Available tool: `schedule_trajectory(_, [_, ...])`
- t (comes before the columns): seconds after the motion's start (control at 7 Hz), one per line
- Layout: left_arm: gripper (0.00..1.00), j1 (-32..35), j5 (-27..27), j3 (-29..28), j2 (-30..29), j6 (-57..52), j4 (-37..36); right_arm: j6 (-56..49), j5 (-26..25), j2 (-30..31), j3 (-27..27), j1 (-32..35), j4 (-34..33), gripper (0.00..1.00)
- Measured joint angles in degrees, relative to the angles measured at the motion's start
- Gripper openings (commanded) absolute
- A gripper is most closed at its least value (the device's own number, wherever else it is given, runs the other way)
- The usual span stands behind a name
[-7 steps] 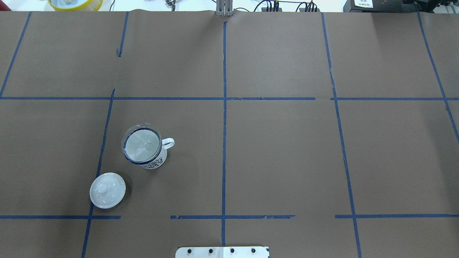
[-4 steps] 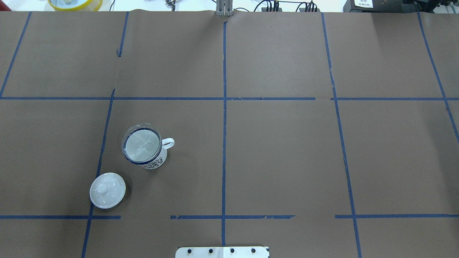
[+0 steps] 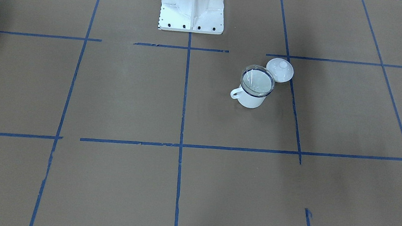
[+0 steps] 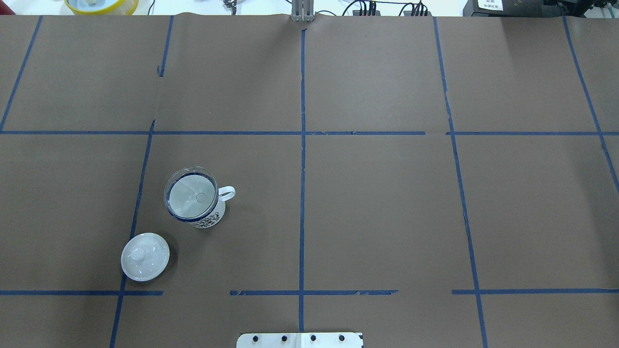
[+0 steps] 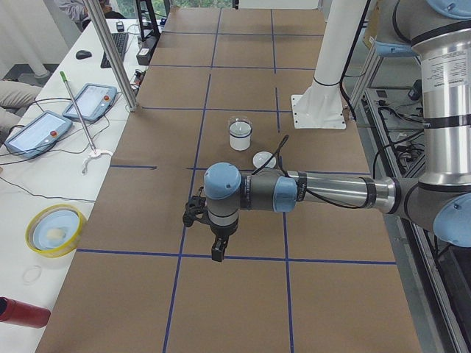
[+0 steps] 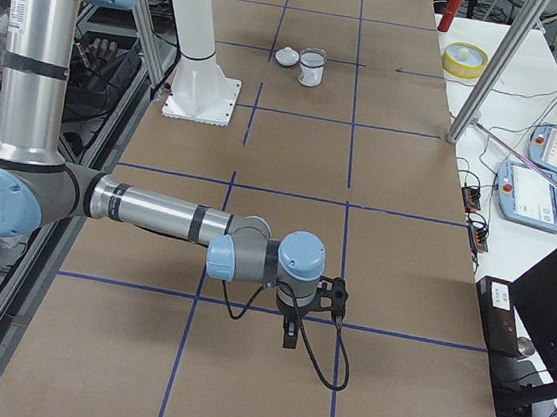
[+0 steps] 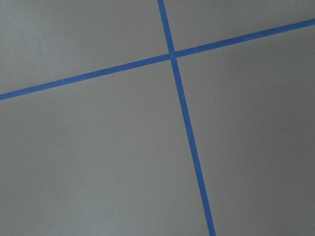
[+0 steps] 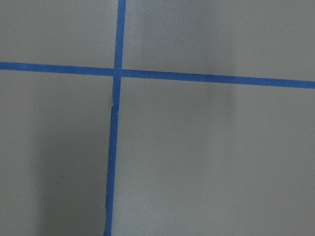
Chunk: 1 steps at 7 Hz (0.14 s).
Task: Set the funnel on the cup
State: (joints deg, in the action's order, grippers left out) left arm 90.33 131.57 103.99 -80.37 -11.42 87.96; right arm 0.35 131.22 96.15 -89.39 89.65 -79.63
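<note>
The clear funnel (image 4: 189, 195) sits mouth-up in the white mug (image 4: 211, 218) with the dark blue rim, on the table's left half, handle to the right. Both also show in the front view, the funnel (image 3: 257, 82) and the mug (image 3: 252, 100), and small in the side views. My left gripper (image 5: 216, 252) hangs over bare table far from the mug, seen only from the left side. My right gripper (image 6: 289, 337) hangs over the table's opposite end, seen only from the right side. I cannot tell whether either is open or shut.
A white domed lid (image 4: 145, 256) (image 3: 280, 69) lies on the table just beside the mug. The robot's white base (image 3: 193, 5) stands at the near middle edge. A yellow-rimmed dish (image 5: 54, 228), pendants (image 5: 38, 132) and a metal post (image 5: 110, 51) stand beyond the far edge.
</note>
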Motion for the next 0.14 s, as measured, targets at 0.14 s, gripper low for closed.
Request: schedule_trajectory(0.14, [1.0, 0.0, 0.0, 0.0, 0.0, 0.0, 0.0, 0.0, 0.0, 0.0, 0.0, 0.0, 0.0, 1.0])
